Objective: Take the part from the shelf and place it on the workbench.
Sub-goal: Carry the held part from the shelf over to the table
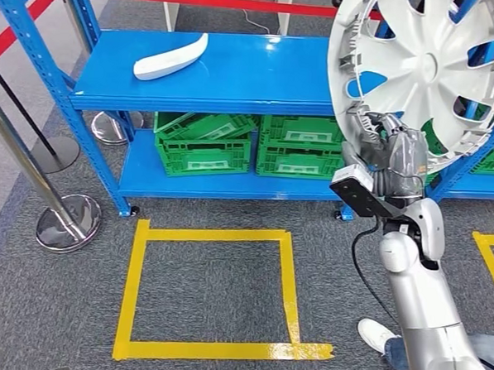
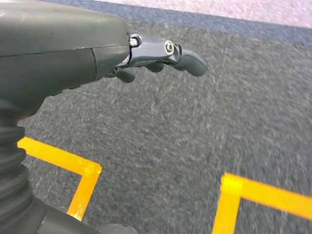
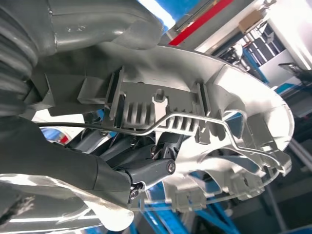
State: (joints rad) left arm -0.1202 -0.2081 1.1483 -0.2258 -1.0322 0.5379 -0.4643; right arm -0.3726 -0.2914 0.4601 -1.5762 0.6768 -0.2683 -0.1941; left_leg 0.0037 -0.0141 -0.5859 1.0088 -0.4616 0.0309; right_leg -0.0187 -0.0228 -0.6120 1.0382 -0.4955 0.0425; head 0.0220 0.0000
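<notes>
White spoked hubcap (image 1: pixel 425 74), ribbed rim, gripped by right robot hand (image 1: pixel 384 147)

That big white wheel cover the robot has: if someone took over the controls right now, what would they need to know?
Right hand: grips the white wheel cover at its lower rim, holding it upright in the air in front of the blue shelf; the right wrist view shows fingers hooked behind the rim.
Left hand: holds nothing, hanging over grey carpet with yellow tape lines.
Done: the cover is off the shelf.
Left: carry it to the workbench, which I cannot see here, and set it down.
A white curved part lies on the shelf top.
</notes>
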